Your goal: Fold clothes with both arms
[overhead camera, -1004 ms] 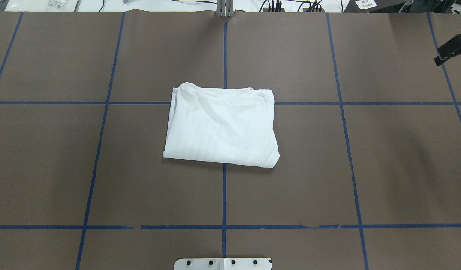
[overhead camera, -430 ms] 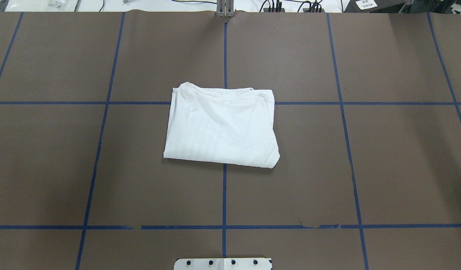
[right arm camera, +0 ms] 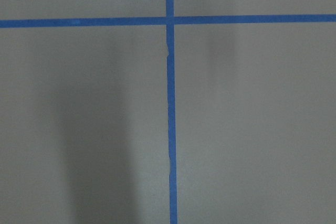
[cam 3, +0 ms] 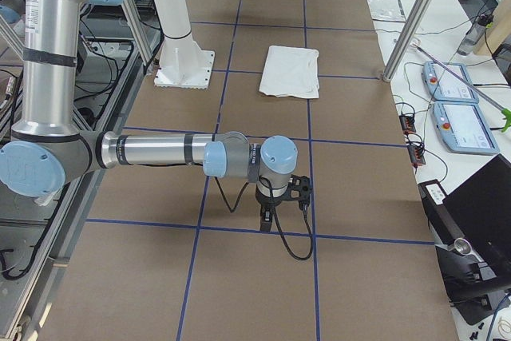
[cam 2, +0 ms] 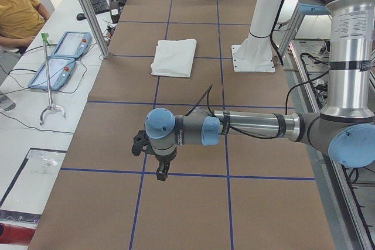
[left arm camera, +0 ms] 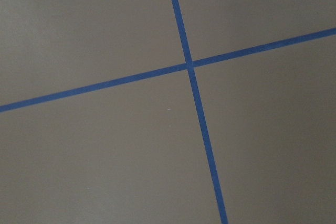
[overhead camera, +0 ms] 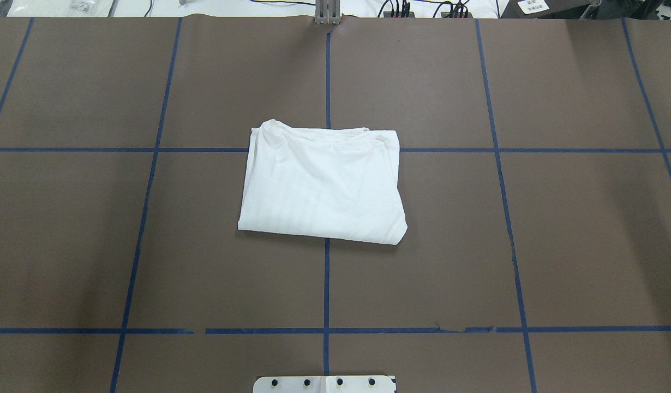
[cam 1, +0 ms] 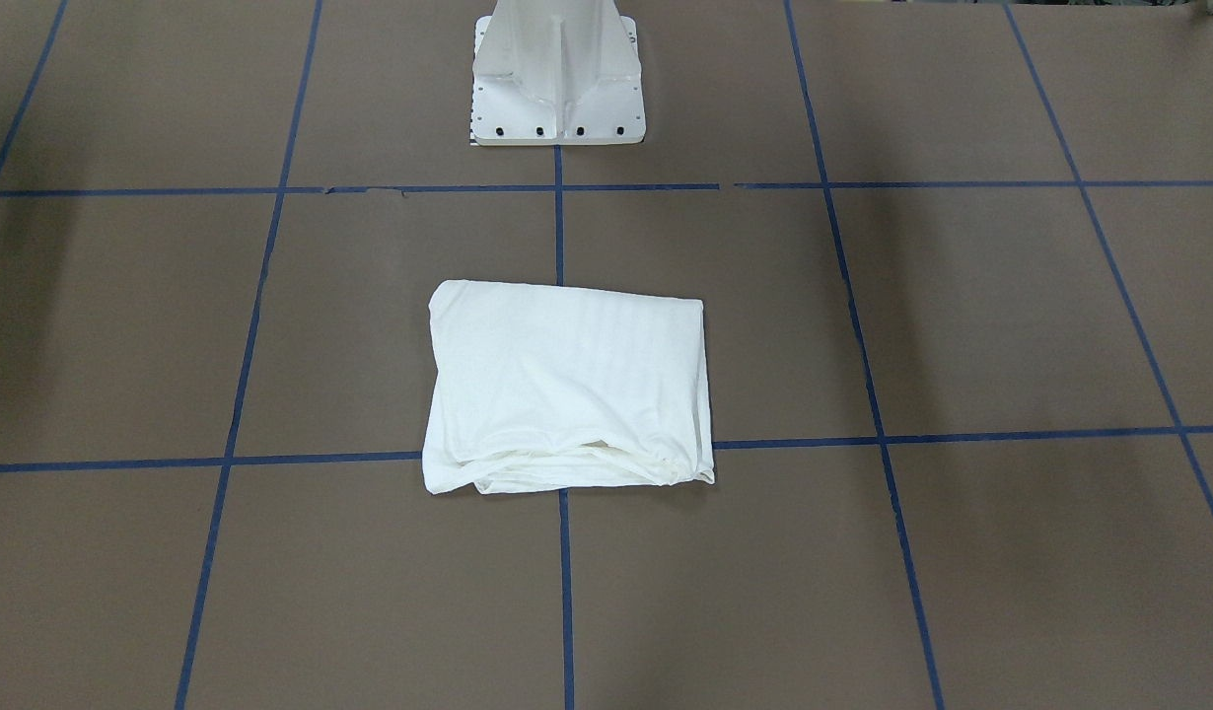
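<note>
White folded T-shirt (overhead camera: 322, 183) lies flat, a compact plain rectangle at the centre of the brown paper-covered table (overhead camera: 532, 245), over a crossing of blue tape lines (overhead camera: 326, 284). Smooth fold faces the white pedestal base (cam 1: 557, 89); layered edges lie on the far side. Left gripper (cam 2: 157, 165) and right gripper (cam 3: 268, 215) hang over opposite table ends, well apart from the shirt; their jaws are parted.

Bright, diffuse light; soft broad shadows on table (overhead camera: 57, 262) L+R; shirt (overhead camera: 322, 185) whites near-clipped; pics sharp.
</note>
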`<action>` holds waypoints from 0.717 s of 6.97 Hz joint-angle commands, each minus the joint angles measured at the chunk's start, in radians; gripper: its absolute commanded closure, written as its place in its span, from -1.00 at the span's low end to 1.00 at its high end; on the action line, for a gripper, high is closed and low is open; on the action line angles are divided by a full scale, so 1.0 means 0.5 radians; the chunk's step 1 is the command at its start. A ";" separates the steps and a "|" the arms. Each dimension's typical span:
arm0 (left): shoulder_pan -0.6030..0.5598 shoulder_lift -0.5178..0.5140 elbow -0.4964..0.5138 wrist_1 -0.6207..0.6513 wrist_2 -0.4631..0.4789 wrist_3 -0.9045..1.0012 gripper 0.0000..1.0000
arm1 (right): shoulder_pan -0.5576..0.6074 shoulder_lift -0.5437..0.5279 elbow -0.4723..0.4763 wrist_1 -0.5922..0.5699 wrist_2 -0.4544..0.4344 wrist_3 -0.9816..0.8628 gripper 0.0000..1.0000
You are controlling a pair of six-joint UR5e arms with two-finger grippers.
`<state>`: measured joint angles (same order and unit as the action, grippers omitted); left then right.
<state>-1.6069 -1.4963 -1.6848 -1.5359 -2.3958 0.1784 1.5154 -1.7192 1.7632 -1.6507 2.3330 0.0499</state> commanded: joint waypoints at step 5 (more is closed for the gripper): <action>0.002 0.041 -0.171 -0.005 0.039 -0.059 -1.00 | 0.061 -0.059 0.029 0.003 0.037 -0.054 -1.00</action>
<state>-1.6068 -1.4757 -1.7591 -1.5382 -2.3773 0.1482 1.5357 -1.7418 1.7765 -1.6491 2.3547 0.0245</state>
